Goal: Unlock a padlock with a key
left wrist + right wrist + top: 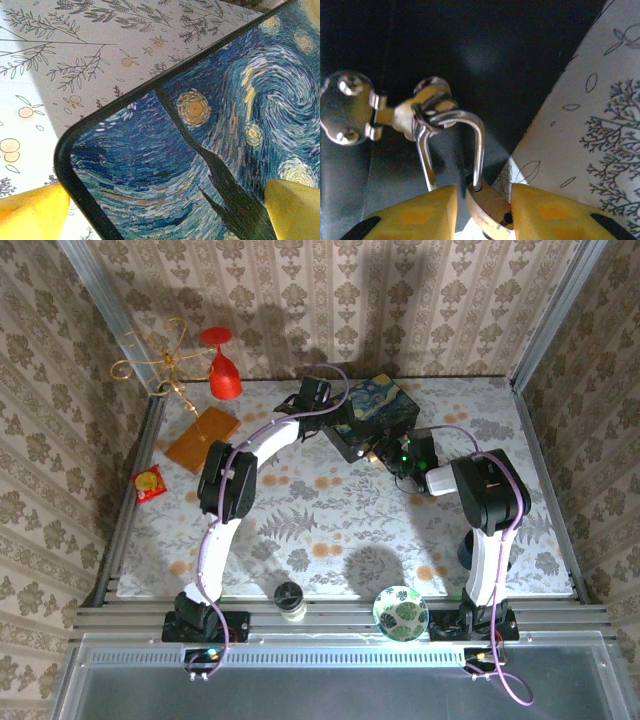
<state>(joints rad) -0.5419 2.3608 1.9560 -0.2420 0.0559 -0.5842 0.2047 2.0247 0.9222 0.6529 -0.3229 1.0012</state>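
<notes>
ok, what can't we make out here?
1. Key in padlock? Right wrist view: lower end cut by bottom edge.
2. Shackle released? Its left leg passes behind a claw finger.
3. Left claw touching box? Left wrist view: contact in depth unclear.

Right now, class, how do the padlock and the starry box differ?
The padlock is tiny and brass-coloured; the box is large, blue. The padlock is clamped in the right gripper; the box is ungripped, the left gripper open over its corner. Shared: the padlock's shackle threads the box's hasp.
</notes>
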